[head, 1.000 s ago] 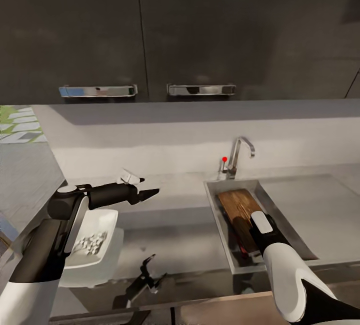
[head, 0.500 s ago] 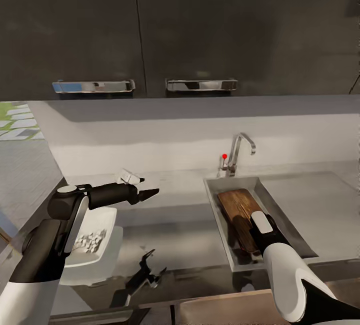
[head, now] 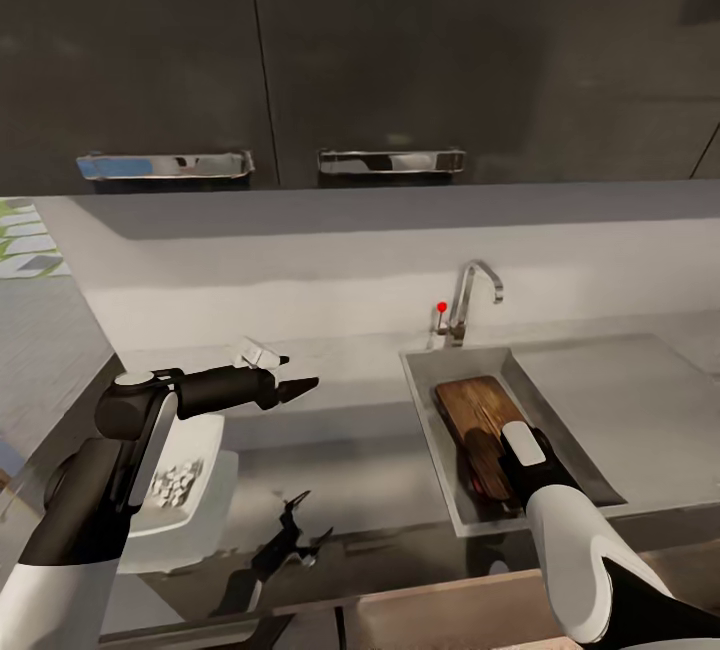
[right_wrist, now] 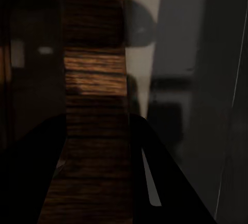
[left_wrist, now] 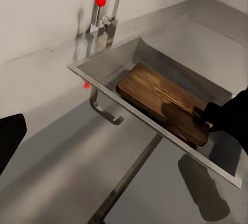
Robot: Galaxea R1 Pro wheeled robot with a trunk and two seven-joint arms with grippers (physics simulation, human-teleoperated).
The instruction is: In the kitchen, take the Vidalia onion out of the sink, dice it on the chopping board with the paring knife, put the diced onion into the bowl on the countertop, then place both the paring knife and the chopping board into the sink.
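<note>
1. Your right gripper [head: 487, 465] reaches down into the sink [head: 425, 410]. In the right wrist view its fingers [right_wrist: 155, 182] stand on either side of the chopping board [right_wrist: 93, 105], the board's near end between them; whether they press on it cannot be told.
2. The chopping board [head: 478, 408] lies inside the sink basin, its far end toward the faucet [head: 470, 295] with the red dot.
3. Your left gripper [head: 297, 389] hangs above the bench [head: 350, 450], well apart from the sink. Its fingers are open.
4. The bowl [head: 185, 485] sits on the bench under your left arm, with pale diced onion [head: 175, 482] inside it.
5. The paring knife cannot be made out.
</note>
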